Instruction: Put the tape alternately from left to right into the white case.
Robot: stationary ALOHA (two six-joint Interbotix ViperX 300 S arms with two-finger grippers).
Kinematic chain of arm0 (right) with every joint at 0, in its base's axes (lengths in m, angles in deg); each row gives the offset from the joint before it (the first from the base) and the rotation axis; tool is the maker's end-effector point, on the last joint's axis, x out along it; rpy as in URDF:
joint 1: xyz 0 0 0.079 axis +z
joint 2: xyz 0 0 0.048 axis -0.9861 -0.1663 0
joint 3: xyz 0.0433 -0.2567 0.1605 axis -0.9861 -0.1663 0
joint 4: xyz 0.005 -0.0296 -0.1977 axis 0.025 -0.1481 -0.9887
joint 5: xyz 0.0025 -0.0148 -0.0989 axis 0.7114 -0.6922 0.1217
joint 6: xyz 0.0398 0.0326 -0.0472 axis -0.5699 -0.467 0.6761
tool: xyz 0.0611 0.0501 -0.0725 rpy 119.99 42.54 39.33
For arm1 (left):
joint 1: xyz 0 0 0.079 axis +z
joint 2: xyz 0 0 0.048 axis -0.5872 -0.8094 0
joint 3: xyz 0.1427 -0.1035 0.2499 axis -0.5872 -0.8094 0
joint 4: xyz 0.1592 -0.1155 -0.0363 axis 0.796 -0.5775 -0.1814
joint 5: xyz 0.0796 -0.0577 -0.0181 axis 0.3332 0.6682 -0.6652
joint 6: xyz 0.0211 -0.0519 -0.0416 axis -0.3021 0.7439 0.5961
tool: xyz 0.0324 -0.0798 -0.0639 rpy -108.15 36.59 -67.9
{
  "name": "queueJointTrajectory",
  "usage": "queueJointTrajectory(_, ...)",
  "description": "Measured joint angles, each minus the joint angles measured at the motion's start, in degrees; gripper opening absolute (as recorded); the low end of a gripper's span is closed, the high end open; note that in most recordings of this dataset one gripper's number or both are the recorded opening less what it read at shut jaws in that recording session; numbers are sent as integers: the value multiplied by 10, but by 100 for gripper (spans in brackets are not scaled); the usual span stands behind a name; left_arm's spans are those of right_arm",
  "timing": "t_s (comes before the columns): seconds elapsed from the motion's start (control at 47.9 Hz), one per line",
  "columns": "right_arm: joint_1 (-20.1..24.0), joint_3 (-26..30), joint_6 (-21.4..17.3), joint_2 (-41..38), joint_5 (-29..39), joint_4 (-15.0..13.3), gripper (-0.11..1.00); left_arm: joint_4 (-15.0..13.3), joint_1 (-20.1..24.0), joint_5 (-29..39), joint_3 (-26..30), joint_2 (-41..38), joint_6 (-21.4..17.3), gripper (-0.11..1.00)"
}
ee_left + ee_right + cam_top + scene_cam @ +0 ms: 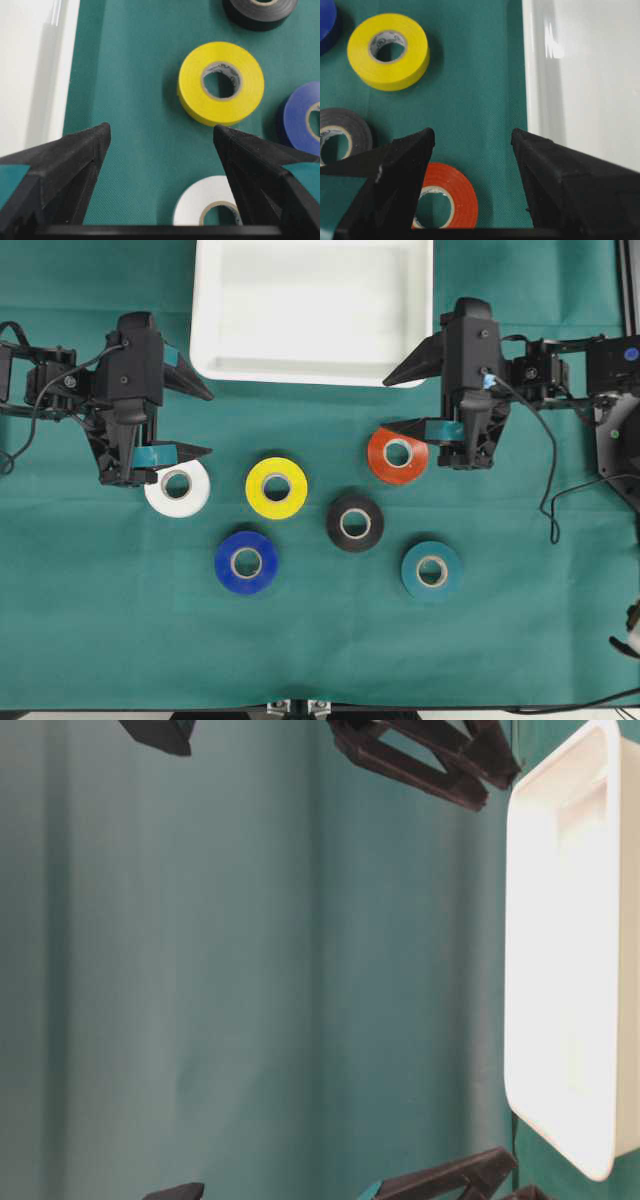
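Observation:
The white case (310,365) lies empty at the back middle of the green cloth; it also shows as the white case (30,75) and the white case (590,75). Several tape rolls lie in front of it: white (177,487), yellow (276,487), blue (246,561), black (355,521), orange (397,454) and teal (431,570). My left gripper (200,422) is open and holds nothing, just behind the white roll (200,205). My right gripper (390,405) is open and holds nothing, just behind the orange roll (462,200).
In the left wrist view the yellow roll (221,82) lies ahead, with blue (302,117) and black (260,12) at the edges. The table-level view shows the case's rim (560,1120) and dark finger parts. A cable (548,480) hangs by the right arm.

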Motion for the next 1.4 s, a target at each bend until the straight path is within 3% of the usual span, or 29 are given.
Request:
queueJointTrajectory(0.772, 0, 4, -3, -3, 1, 0, 73, 0, 0, 1, 0, 0, 2, 60)
queueJointTrajectory(1.399, 27, 4, -12, -3, 1, 0, 72, 0, 0, 23, 4, 0, 5, 60)
